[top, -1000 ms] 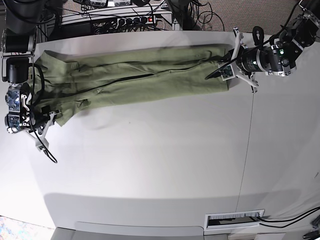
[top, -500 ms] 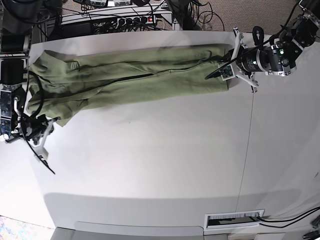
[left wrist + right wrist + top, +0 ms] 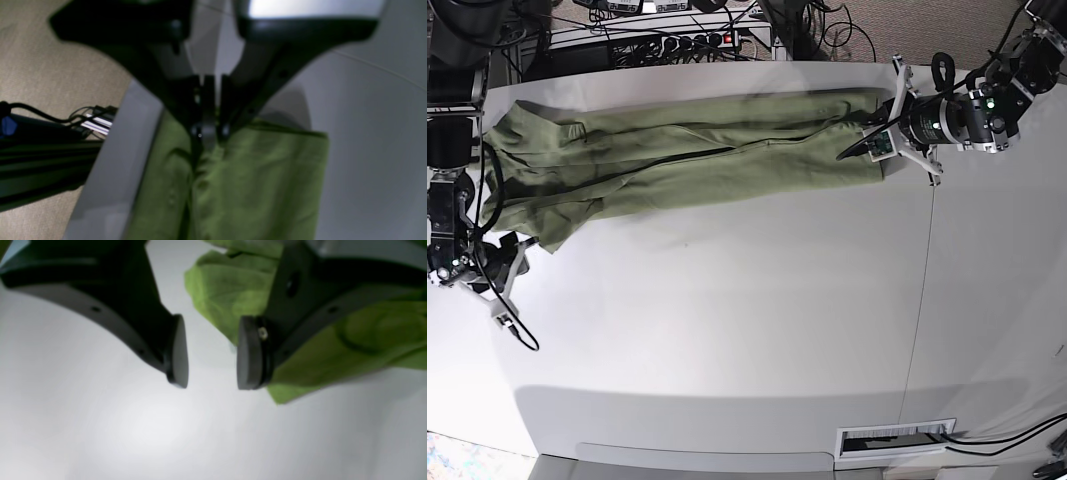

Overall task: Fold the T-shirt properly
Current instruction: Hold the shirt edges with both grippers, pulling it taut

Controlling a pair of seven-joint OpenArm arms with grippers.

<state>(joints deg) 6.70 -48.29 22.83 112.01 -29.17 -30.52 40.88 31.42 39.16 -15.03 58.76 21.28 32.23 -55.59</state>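
The olive-green T-shirt [image 3: 687, 160] lies stretched in a long band along the far side of the white table [image 3: 727, 330]. My left gripper [image 3: 872, 135] is shut on the shirt's right end; in the left wrist view its jaws [image 3: 208, 133] pinch the green cloth [image 3: 250, 186] near the table edge. At the shirt's left end, just off the lower corner, my right gripper [image 3: 512, 270] stands open. Seen from the right wrist, the gripper's [image 3: 211, 353] pads have only bare table between them, and crumpled shirt [image 3: 220, 290] lies behind the right-hand finger [image 3: 250, 353].
Cables and a power strip [image 3: 677, 42] sit beyond the table's far edge. A slotted vent [image 3: 895, 438] lies near the front edge, right of middle. Carpeted floor [image 3: 50, 66] shows off the table beside the left gripper.
The shirt's left end lies about where it did. My right gripper has risen and backed left off the cloth's corner and now stands open. The left arm has not moved.
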